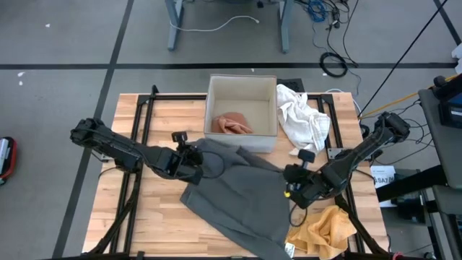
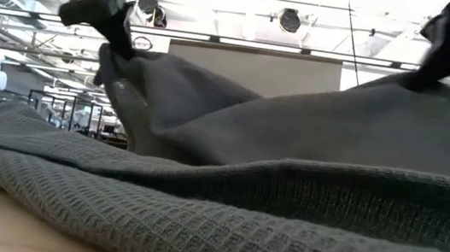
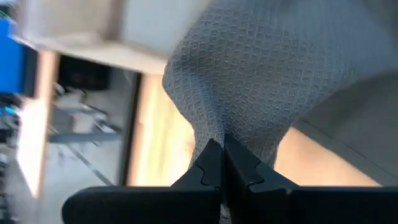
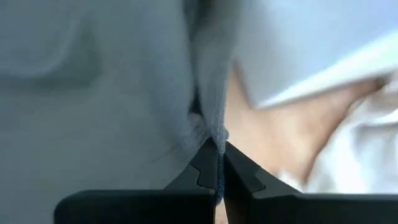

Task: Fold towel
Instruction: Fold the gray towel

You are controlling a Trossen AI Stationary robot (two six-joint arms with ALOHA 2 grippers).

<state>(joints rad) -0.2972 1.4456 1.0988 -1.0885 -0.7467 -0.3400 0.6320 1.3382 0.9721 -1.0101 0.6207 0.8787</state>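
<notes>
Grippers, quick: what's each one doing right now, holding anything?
Left gripper: shut on the grey towel.
Right gripper: shut on the same towel's edge.

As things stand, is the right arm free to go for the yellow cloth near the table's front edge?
Probably not yet. The right gripper is shut on the grey towel, so it would have to let go first. The yellow cloth lies close by, uncovered, with nothing between them.

Grey floor (image 1: 65, 36) crossed by dark seams beyond the wooden table (image 1: 160, 220), desk legs (image 1: 175, 25) and loose cables (image 1: 333, 63) lay behind, ceiling lamps (image 2: 289, 19) glowed above.
</notes>
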